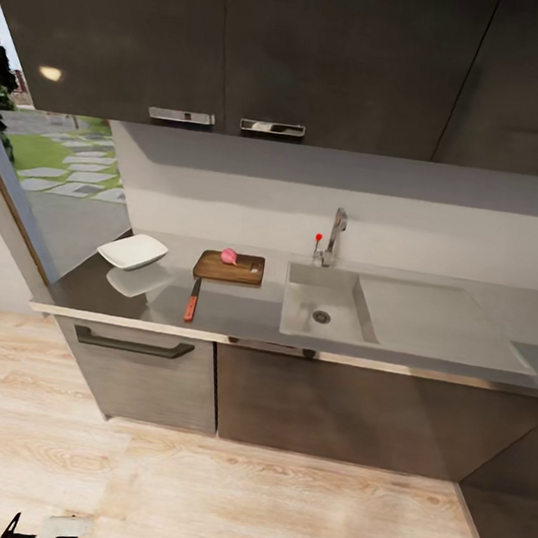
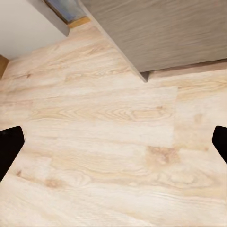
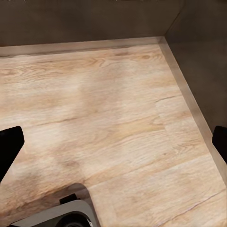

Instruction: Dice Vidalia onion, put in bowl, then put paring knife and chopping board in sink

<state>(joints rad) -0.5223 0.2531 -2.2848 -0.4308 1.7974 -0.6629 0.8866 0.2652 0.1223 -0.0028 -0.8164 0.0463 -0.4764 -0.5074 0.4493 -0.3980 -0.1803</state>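
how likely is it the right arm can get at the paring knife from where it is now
Probably not yet. The paring knife lies on the countertop, while the right gripper points at the wood floor, open and low.

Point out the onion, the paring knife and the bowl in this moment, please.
Vidalia onion point(image 1: 229, 256): head view, middle of the pink ball on the board.
Paring knife point(image 1: 190, 306): head view, on its red-orange handle.
Bowl point(image 1: 133, 251): head view, centre of the white dish.
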